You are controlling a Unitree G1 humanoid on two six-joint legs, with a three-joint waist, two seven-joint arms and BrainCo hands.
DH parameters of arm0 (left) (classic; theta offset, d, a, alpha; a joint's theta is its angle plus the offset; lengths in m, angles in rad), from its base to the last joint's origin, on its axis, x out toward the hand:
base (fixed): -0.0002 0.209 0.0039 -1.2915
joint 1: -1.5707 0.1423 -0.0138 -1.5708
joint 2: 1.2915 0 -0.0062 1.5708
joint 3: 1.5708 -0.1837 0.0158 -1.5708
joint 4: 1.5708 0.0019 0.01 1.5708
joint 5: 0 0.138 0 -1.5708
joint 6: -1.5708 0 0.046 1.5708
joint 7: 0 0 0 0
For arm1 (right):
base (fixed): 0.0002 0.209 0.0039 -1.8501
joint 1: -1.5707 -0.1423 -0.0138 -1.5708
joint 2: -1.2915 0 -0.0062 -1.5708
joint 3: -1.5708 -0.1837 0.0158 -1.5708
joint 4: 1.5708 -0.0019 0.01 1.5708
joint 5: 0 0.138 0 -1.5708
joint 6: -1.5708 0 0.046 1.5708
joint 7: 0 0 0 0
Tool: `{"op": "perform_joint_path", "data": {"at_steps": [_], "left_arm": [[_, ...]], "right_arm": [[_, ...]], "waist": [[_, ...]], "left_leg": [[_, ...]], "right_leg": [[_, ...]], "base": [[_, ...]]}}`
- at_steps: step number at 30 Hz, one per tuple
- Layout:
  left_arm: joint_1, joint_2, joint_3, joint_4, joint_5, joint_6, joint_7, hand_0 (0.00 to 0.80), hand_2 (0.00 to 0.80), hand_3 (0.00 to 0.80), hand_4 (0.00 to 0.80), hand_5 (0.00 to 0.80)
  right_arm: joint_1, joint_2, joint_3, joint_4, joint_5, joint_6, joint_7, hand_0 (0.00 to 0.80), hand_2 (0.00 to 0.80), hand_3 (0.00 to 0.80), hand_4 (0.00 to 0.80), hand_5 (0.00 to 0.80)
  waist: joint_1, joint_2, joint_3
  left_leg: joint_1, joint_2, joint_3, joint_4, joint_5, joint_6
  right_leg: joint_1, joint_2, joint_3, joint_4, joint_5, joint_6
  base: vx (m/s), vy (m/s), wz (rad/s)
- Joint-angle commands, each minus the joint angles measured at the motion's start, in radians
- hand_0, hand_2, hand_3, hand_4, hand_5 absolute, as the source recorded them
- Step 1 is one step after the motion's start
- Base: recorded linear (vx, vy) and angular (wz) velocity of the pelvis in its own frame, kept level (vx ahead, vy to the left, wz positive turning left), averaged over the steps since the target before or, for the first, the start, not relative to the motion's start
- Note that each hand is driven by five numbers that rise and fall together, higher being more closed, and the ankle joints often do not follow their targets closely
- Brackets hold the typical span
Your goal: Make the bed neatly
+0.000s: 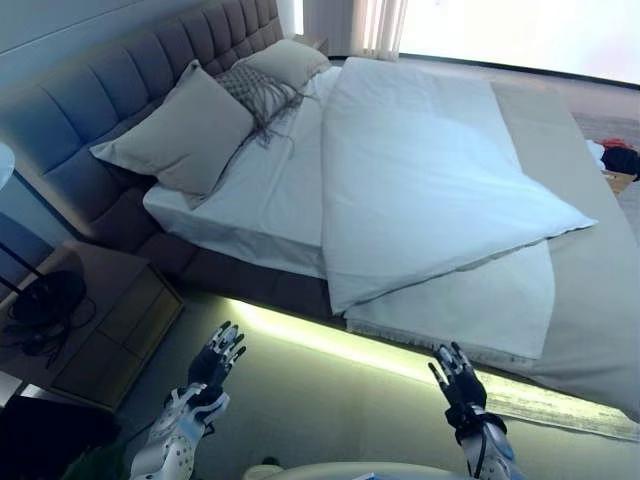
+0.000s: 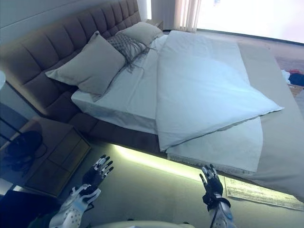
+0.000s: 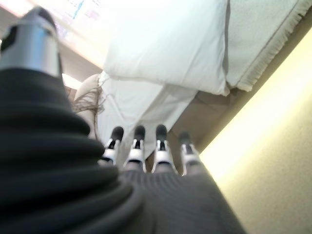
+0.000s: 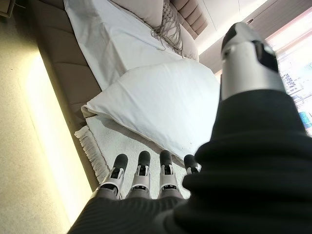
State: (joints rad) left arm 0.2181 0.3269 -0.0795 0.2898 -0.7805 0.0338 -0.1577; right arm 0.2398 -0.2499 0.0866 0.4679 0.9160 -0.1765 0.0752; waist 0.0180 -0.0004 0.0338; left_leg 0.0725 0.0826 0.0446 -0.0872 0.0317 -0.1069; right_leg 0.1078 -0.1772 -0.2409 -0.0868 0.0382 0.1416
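Observation:
A bed (image 1: 250, 285) with a tufted headboard stands before me. A white duvet (image 1: 430, 180) lies folded back and skewed over it, one corner (image 1: 340, 300) hanging near the bed's side edge. Beneath it lie a fringed cream blanket (image 1: 480, 310) and a grey bedspread (image 1: 590, 290). The white sheet (image 1: 270, 190) is bare near the pillows (image 1: 190, 130). My left hand (image 1: 215, 365) and right hand (image 1: 458, 380) are open and empty, held over the floor short of the bed's side.
A wooden nightstand (image 1: 110, 330) with a black-based lamp (image 1: 40, 300) stands to the left of the bed. A patterned cushion (image 1: 255, 90) and a second pillow (image 1: 290, 60) lie at the headboard. Dark and red clothes (image 1: 620, 155) lie at the far right.

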Motion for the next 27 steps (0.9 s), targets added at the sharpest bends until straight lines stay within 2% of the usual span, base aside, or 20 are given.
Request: {"op": "perform_joint_path", "data": {"at_steps": [1, 19, 25, 27], "left_arm": [[-0.080, 0.016, -0.032, -0.003, -0.038, -0.056, -0.013, 0.000, 0.000, 0.000, 0.000, 0.000], [-0.063, 0.001, -0.016, -0.017, -0.054, -0.048, -0.022, 0.000, 0.000, 0.000, 0.000, 0.000], [-0.031, -0.001, -0.002, -0.006, -0.074, -0.042, -0.040, 0.000, 0.000, 0.000, 0.000, 0.000], [-0.019, 0.002, 0.002, 0.006, -0.069, -0.045, -0.038, 0.000, 0.000, 0.000, 0.000, 0.000]], "right_arm": [[-0.029, -0.034, -0.021, -0.067, 0.035, -0.077, 0.002, 0.000, 0.000, 0.000, 0.000, 0.000], [-0.016, -0.024, -0.002, -0.053, 0.034, -0.043, 0.014, 0.000, 0.000, 0.000, 0.000, 0.000], [-0.014, -0.037, -0.001, -0.066, 0.035, -0.040, 0.009, 0.000, 0.000, 0.000, 0.000, 0.000], [-0.015, -0.040, -0.008, -0.064, 0.035, -0.031, 0.005, 0.000, 0.000, 0.000, 0.000, 0.000]], "waist": [[0.036, -0.007, -0.008], [0.034, -0.016, -0.012], [0.034, -0.044, 0.025], [0.033, -0.046, 0.048]], "left_leg": [[-0.037, -0.013, 0.049, 0.018, 0.023, 0.043], [-0.022, -0.013, 0.061, 0.023, 0.013, 0.045], [-0.067, -0.008, 0.069, 0.196, -0.052, 0.045], [-0.076, -0.022, 0.060, 0.220, -0.063, 0.061]], "right_leg": [[-0.065, -0.003, -0.022, 0.014, 0.082, 0.017], [-0.058, -0.006, -0.011, 0.016, 0.074, 0.018], [-0.089, -0.036, 0.003, 0.098, 0.058, 0.014], [-0.100, -0.041, 0.020, 0.128, 0.056, 0.012]], "base": [[0.000, 0.000, 0.00], [0.009, 0.007, 0.00], [0.029, 0.033, 0.00], [0.036, 0.077, 0.05]]}}
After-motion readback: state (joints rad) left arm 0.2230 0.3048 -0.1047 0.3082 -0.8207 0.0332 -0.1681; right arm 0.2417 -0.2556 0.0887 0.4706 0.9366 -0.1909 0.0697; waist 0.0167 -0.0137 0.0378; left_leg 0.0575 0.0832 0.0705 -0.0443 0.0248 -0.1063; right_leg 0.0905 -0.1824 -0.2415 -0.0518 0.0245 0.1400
